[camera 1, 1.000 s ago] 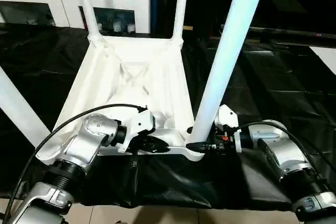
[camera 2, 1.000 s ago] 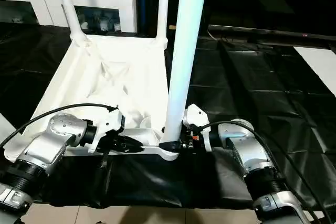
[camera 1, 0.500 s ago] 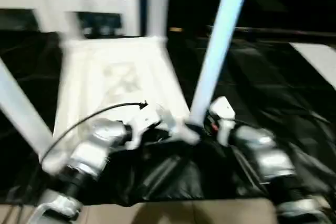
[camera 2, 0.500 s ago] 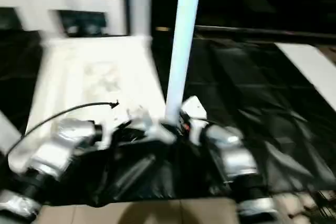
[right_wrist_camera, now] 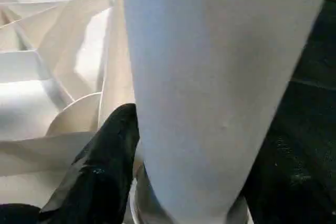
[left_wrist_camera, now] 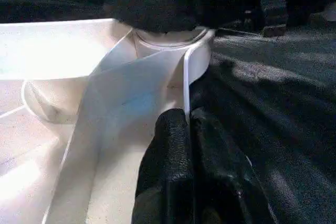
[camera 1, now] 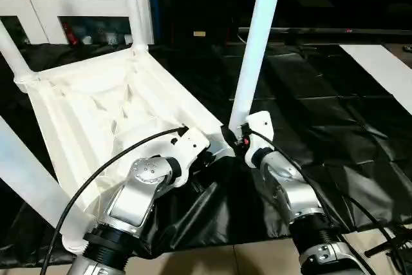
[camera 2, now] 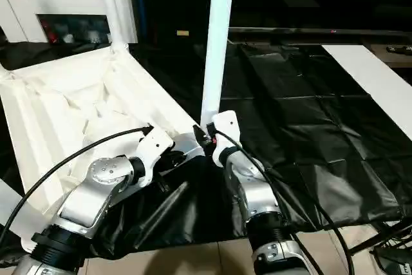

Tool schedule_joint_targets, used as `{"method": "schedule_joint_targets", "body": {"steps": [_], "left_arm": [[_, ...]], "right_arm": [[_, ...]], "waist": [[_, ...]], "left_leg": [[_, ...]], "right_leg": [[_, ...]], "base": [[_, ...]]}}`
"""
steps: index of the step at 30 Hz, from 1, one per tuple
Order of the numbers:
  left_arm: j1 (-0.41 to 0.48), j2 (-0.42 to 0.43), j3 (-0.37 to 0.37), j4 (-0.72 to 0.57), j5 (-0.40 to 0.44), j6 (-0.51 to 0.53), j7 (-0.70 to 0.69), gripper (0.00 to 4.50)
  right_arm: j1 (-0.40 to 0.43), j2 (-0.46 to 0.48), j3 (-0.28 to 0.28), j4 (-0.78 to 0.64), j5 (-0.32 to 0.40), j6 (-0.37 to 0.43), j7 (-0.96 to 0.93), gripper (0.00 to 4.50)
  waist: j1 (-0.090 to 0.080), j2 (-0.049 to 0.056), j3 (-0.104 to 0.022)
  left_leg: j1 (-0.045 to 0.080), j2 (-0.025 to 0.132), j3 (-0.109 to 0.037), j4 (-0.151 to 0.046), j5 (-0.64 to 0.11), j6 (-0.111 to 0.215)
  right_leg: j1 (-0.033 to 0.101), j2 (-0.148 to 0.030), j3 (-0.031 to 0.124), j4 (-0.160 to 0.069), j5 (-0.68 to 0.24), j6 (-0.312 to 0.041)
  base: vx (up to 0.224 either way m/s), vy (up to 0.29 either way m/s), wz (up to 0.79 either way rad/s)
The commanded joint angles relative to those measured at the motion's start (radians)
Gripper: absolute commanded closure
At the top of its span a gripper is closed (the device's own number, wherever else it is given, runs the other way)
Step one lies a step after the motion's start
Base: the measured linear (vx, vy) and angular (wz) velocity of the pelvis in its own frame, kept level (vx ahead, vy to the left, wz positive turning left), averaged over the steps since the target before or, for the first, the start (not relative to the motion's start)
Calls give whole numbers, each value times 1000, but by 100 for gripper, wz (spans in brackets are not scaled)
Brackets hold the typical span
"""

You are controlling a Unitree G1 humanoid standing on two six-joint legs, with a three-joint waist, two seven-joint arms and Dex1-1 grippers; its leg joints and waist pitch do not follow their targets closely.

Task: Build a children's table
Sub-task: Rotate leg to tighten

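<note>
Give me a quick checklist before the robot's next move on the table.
1. Table top upside down, ribs up: ok.
2. Near leg standing in its corner socket: ok; fully seated: cannot tell.
3. Left gripper pinched on the top's rim: ok.
4. Right gripper at the near leg's base: ok; firm grip: cannot tell.
5. Far leg upright in its socket: ok.
6. All four legs fitted: cannot tell.

White table (camera 1: 96, 114), black sheet (camera 1: 335, 120), silver forearms (camera 1: 290, 191)
</note>
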Motion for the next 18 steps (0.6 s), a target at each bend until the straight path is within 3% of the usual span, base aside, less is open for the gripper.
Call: {"method": "schedule_joint_targets", "body": {"steps": [1, 5, 7, 8, 12, 16, 18], "left_arm": [[-11, -15, -87, -18, -52, -39, -76, 450], [-7, 50, -66, -1, -72, -99, -158, 450], [-12, 86, -56, 18, -86, -144, -208, 450], [-13, 88, -55, 19, -87, -144, -210, 450], [-33, 149, -38, 53, -117, -179, -294, 450], [-70, 214, -37, 110, -138, -237, -395, 450], [-70, 214, -37, 110, -138, -237, -395, 450]], "right_arm": [[-1, -6, 77, -14, 1, 27, 113, 167], [23, -108, 94, -80, 22, 22, 272, 167], [37, -167, 100, -116, 52, 26, 373, 167], [37, -170, 101, -117, 53, 26, 379, 167], [60, -274, 122, -169, 93, 20, 575, 167], [77, -367, 163, -219, 124, 23, 758, 167], [77, -367, 163, -219, 124, 23, 758, 167]], "waist": [[10, 7, -39], [21, 7, -43], [26, 10, -49], [28, 11, -50], [47, 14, -53], [58, 12, -46], [60, 12, -47]], "left_leg": [[-7, 12, 1, -71, -378, 18], [-7, 12, 8, -65, -308, 36], [-10, 13, 12, -55, -207, 67], [-12, 12, 11, -55, -185, 74], [0, 13, 17, -45, -120, 110], [0, 15, 17, -49, -176, 101], [3, 16, 17, -51, -192, 92]], "right_leg": [[30, -25, 23, -78, -352, -137], [36, -24, 26, -68, -250, -173], [45, -23, 26, -50, -98, -221], [49, -24, 24, -46, -73, -229], [49, -22, 25, -35, 27, -269], [50, -26, 24, -40, -66, -264], [48, -27, 25, -42, -96, -257]], "base": [[0, 0, 0], [0, 0, 0], [26, -3, 2], [0, 0, 0], [0, 0, 0], [0, 0, 0], [0, 0, 0]]}}
